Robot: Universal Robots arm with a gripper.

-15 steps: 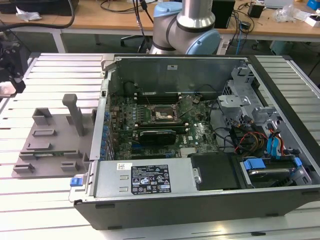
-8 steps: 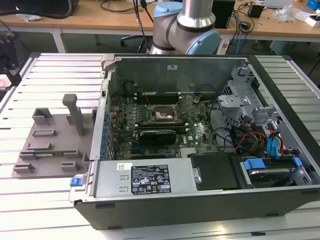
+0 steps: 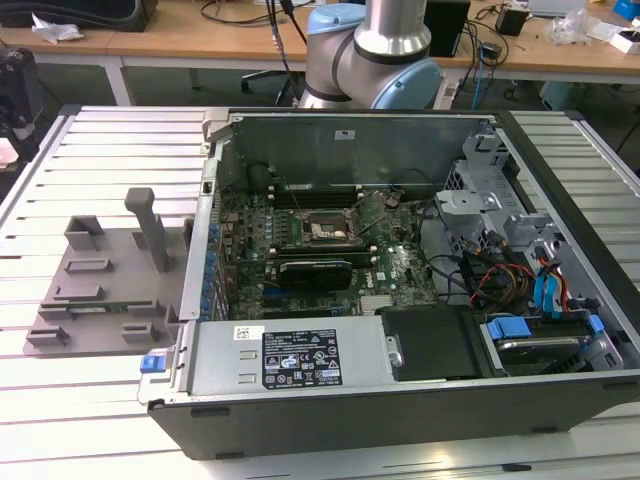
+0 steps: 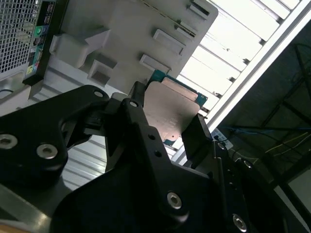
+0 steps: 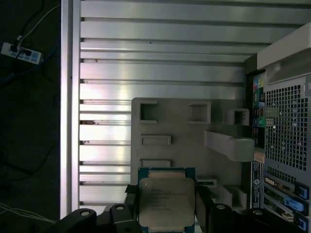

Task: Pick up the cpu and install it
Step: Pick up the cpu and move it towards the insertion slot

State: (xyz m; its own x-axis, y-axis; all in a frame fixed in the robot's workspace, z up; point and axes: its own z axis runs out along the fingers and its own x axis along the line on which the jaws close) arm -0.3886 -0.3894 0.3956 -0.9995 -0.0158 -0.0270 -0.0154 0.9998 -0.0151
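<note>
Silver arm (image 3: 395,25) with pale-blue joint caps (image 3: 425,78); black fingers (image 4: 146,136) dotted with screws (image 4: 174,200).

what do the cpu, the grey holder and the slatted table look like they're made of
Going by looks: the cpu has a dull silver-grey metal lid with a soft sheen, on a green board rim. the grey holder is probably moulded or printed plastic: matte, one even colour, blocky ridges. the table is likely aluminium: ribbed slats with bright streaky reflections.
</note>
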